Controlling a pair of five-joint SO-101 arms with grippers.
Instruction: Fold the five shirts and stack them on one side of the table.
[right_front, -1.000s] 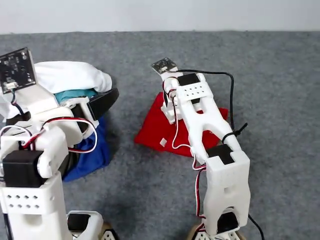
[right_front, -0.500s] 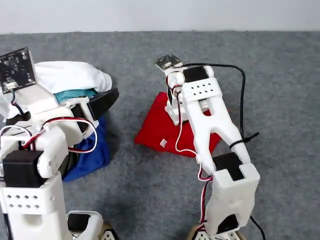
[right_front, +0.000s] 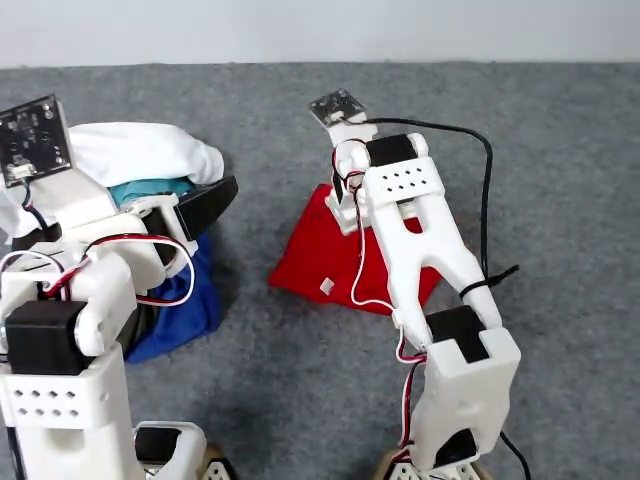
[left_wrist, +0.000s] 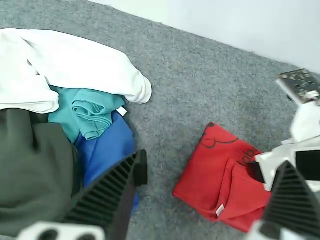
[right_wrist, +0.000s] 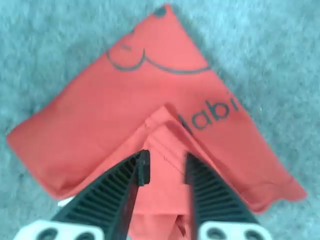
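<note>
Right pincer (right_wrist: 166, 169) hides the red shirt (right_wrist: 125, 100)'s far part

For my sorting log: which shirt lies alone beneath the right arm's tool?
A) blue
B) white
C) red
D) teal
C: the folded red fabric shirt lies by itself on the grey carpet, directly under the right tool.
</note>
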